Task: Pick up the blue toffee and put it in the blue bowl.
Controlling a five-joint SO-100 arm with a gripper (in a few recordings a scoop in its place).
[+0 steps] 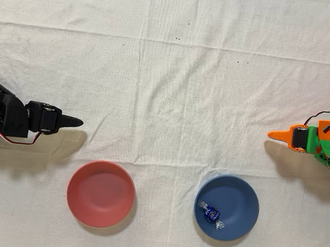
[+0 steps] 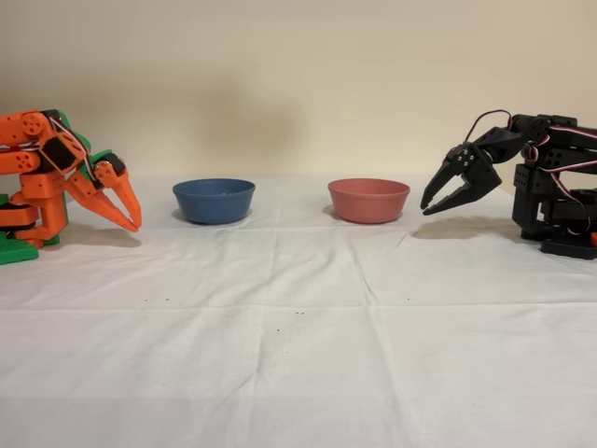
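so the blue toffee is already seen lying inside the blue bowl, left of the bowl's middle in the overhead view, its twisted ends running diagonally from upper left to lower right. the orange gripper is parked at the right edge, up and to the right of the bowl, well apart from it and carrying nothing. in the fixed view its jaws are held slightly apart, tips pointed down at the desk. the task looks done, so no grasp seems called for. the black arm is idle.
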